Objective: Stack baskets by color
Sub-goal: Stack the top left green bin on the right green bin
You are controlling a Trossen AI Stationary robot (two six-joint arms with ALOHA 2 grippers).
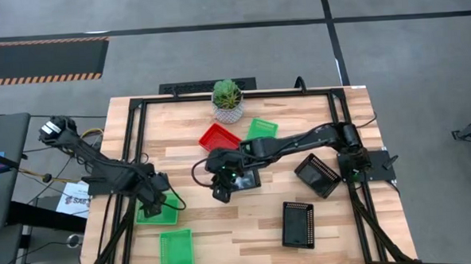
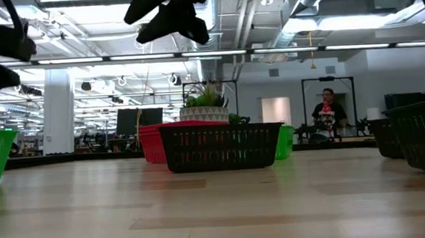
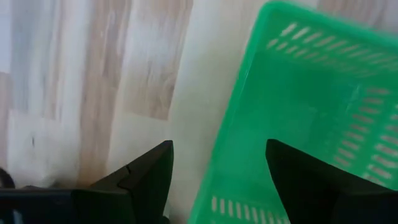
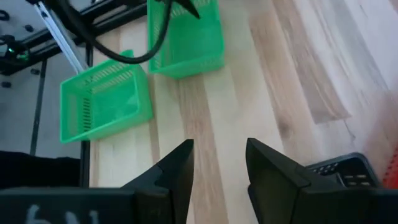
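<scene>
We find no baskets stacked yet. Relative to the plant [image 1: 227,98]: left gripper [image 1: 153,206], jaws wide and holding nothing, straddles a green basket [image 1: 157,211] rim; right gripper [image 1: 222,188], jaws apart, empty, hovers over a black basket [image 1: 246,178]. Sorting remains.

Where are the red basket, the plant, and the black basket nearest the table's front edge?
red basket [image 1: 219,137], high view, on its floor.
plant [image 1: 227,93], high view, on its leaves.
black basket nearest the front edge [image 1: 298,224], high view, on its floor.
</scene>
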